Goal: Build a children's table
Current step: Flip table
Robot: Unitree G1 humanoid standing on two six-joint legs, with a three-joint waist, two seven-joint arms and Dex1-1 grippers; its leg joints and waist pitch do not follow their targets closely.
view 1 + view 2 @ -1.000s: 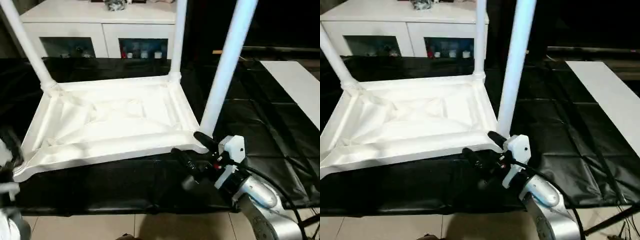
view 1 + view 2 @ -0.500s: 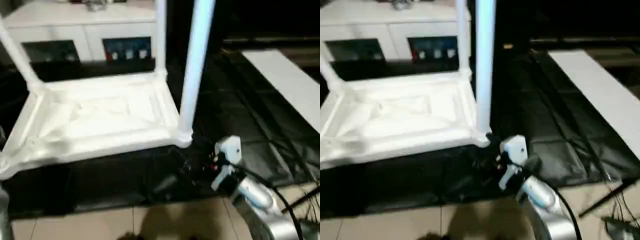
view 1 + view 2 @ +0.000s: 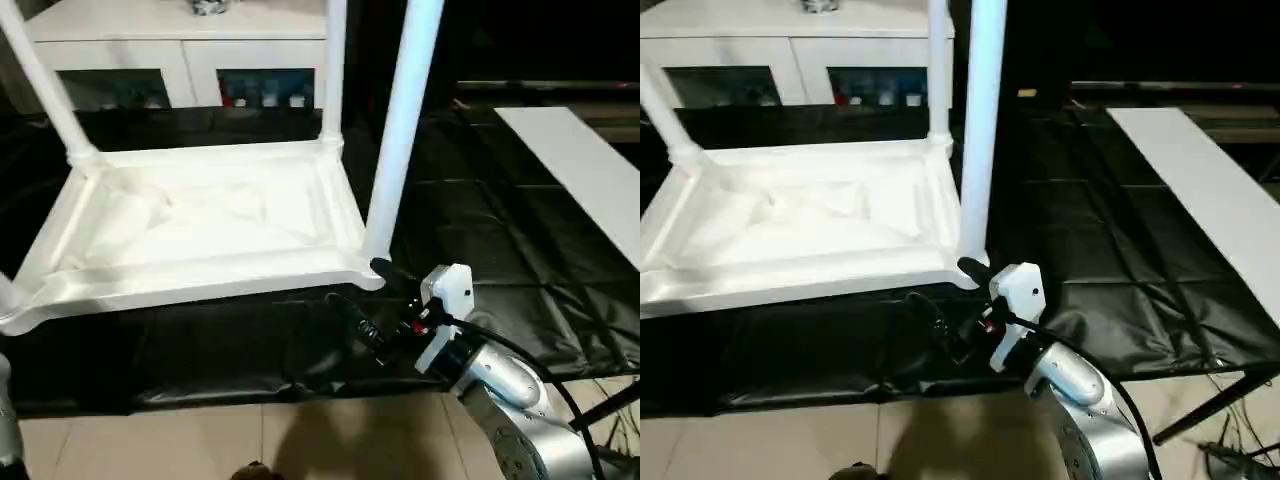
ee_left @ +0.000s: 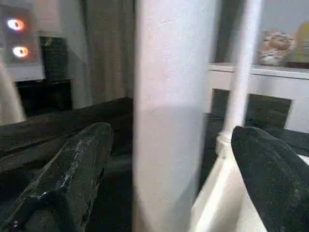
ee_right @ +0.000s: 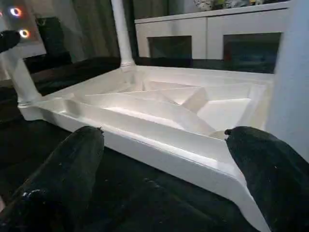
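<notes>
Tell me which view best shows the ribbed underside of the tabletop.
The right wrist view: the tabletop lies close, with its diagonal ribs and raised rim plainly seen between the open right tool. The two eye views take in the whole upturned panel from above, with the ribs fainter. The left wrist view catches just a corner edge behind a leg.
</notes>
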